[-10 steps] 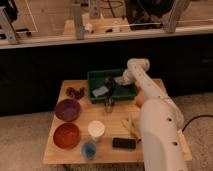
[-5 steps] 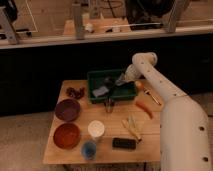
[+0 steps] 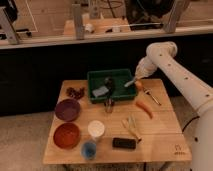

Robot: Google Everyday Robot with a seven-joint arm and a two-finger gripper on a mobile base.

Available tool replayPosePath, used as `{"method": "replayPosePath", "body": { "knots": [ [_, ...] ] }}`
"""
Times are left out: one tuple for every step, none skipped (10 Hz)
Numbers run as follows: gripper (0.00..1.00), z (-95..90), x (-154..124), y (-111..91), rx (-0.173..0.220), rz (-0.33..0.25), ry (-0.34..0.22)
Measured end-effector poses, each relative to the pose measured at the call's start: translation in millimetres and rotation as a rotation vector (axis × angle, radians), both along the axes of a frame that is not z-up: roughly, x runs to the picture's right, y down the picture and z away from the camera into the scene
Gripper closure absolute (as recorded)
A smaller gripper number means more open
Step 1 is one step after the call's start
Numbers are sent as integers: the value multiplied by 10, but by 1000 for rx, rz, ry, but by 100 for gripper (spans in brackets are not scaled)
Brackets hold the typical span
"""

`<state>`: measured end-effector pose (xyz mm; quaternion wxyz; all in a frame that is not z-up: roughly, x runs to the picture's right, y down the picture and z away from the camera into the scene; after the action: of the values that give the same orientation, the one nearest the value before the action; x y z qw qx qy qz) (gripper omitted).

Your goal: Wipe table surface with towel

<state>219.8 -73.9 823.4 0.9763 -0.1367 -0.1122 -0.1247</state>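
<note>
The towel (image 3: 100, 91), a small pale grey-blue cloth, lies inside the green bin (image 3: 112, 94) at the back of the table surface (image 3: 160, 135), next to a dark object (image 3: 109, 82). My gripper (image 3: 131, 83) hangs at the bin's right rim, shut, and I see nothing held in it. It is to the right of the towel and apart from it. The white arm (image 3: 175, 75) reaches in from the right.
A purple bowl (image 3: 67, 109) and a red-brown bowl (image 3: 66, 135) sit at the left. A white cup (image 3: 96, 129), a blue cup (image 3: 89, 149) and a black block (image 3: 124, 143) stand near the front. An orange carrot-like item (image 3: 144, 107) and utensils (image 3: 131, 125) lie at the right.
The arm has swung out to the right, uncovering the table's right side. The gripper has risen and is now at the bin's right rim, shut.
</note>
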Motion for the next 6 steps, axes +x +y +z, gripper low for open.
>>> {"method": "replayPosePath", "body": {
  "knots": [
    [100, -171, 61, 68, -8, -2, 4],
    [100, -407, 151, 193, -25, 5, 11],
    [100, -588, 209, 324, -51, 26, 14],
    [100, -731, 259, 475, -86, 50, 20],
    [100, -855, 318, 654, -131, 70, 29],
    [100, -922, 365, 767, -159, 81, 36]
  ]
}}
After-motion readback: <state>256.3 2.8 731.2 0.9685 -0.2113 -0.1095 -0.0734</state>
